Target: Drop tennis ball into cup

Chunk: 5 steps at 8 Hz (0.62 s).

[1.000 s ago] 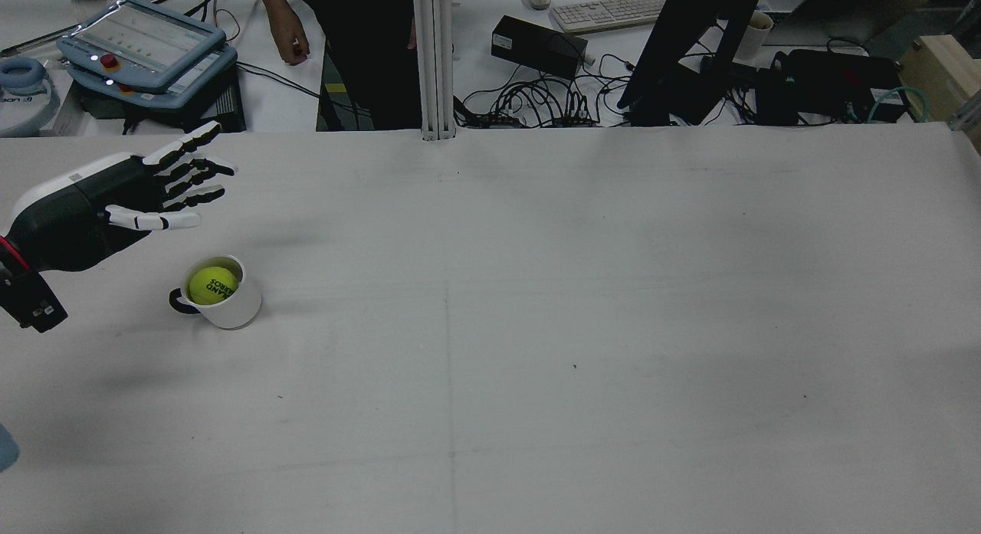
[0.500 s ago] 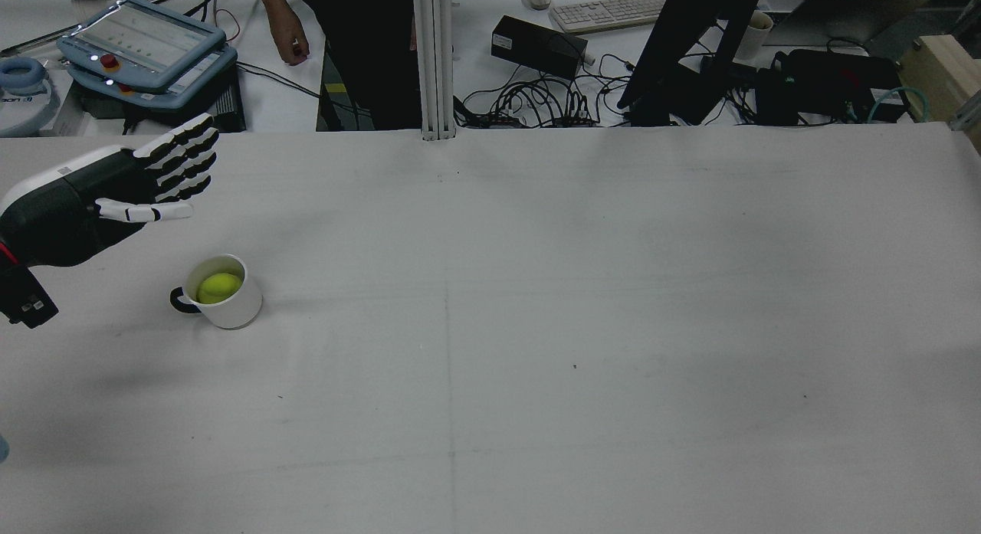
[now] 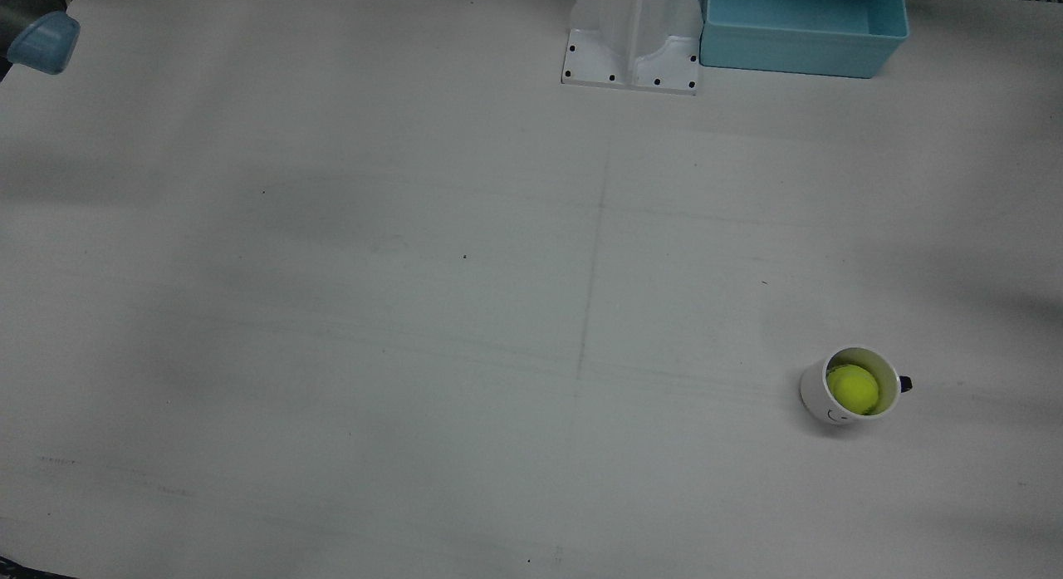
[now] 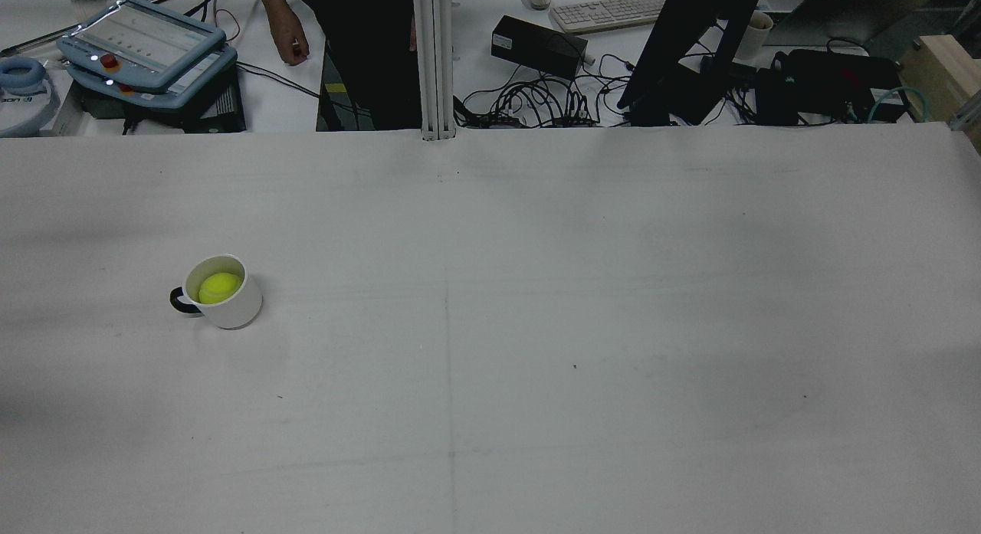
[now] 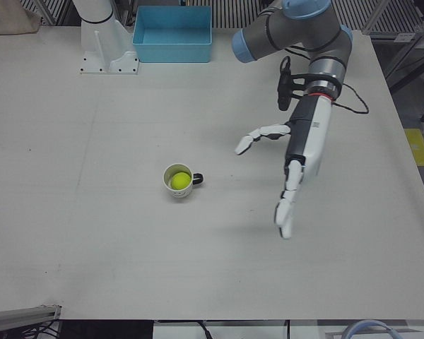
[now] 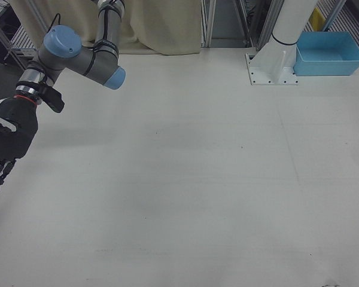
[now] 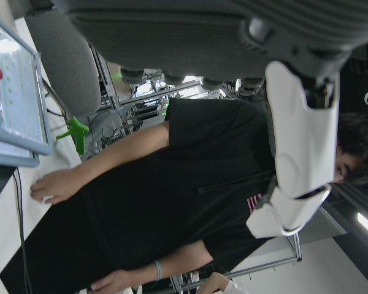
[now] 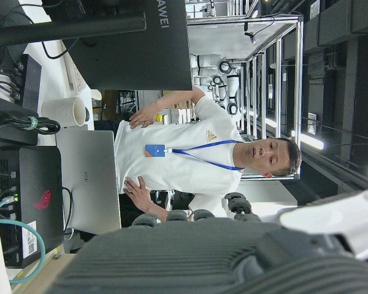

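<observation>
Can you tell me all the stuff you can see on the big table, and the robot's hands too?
tennis ball: one, yellow-green, inside the cup.
cup: one, white with a dark handle, upright on the robot's left half of the table.
bin: one, light blue, open top, at the table's edge beside the arm pedestal.
arm pedestal: one, white, bolted near the bin.
table: one, white.
left hand: one, black and white, open, fingers spread, above the table and apart from the cup.
right hand: one, black and white, at the far edge, holding nothing; fingers cut off by the frame.
</observation>
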Available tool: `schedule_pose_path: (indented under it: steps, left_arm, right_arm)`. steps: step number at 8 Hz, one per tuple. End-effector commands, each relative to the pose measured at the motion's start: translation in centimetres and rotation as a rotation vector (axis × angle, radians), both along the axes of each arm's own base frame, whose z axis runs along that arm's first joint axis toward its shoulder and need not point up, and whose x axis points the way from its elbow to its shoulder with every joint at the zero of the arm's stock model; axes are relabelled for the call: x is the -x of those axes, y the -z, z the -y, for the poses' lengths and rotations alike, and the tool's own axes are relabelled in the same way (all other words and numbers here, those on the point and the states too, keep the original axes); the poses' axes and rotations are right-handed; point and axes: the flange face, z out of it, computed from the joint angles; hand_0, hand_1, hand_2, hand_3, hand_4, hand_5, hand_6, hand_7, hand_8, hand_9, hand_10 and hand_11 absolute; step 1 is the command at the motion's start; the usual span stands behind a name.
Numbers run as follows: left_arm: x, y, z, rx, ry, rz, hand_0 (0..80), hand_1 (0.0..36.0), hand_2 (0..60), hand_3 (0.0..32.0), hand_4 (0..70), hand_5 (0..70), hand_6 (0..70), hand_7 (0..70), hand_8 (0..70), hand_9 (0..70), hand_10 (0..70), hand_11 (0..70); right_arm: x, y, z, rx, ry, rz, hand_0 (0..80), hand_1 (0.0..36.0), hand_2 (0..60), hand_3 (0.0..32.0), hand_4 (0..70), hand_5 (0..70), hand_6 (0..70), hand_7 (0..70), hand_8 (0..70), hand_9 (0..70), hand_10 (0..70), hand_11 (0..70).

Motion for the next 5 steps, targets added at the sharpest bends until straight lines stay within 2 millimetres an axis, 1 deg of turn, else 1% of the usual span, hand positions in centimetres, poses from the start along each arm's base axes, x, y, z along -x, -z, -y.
schedule_pose_path:
  steps: [1,2,4,5]
  left_arm:
    - [7.25,-6.81,-0.64,0.09,0.119,0.017,59.4,36.0,44.0,0.0,0.0,9.2,1.7,0.0,0.0,0.0,0.0,2.9]
    - [7.28,-7.14,-0.88,0.095,0.119,0.016,58.7,36.0,46.0,0.0,0.0,9.1,1.6,0.0,0.0,0.0,0.0,2.8]
    - [7.28,-6.83,-0.88,0.087,0.119,0.015,59.2,36.0,49.1,0.0,0.0,9.4,1.7,0.0,0.0,0.0,0.0,2.8]
    - [7.26,-6.68,-0.89,0.084,0.118,0.015,58.2,36.0,51.1,0.0,0.0,9.1,1.6,0.0,0.0,0.0,0.0,2.4]
  right_arm:
    - [0.0,0.0,0.0,0.0,0.0,0.0,0.0,0.0,0.0,0.0,0.0,0.0,0.0,0.0,0.0,0.0,0.0,0.0]
    - [0.0,0.0,0.0,0.0,0.0,0.0,0.0,0.0,0.0,0.0,0.0,0.0,0.0,0.0,0.0,0.0,0.0,0.0]
    - [0.0,0.0,0.0,0.0,0.0,0.0,0.0,0.0,0.0,0.0,0.0,0.0,0.0,0.0,0.0,0.0,0.0,0.0]
    - [0.0,0.0,0.0,0.0,0.0,0.0,0.0,0.0,0.0,0.0,0.0,0.0,0.0,0.0,0.0,0.0,0.0,0.0]
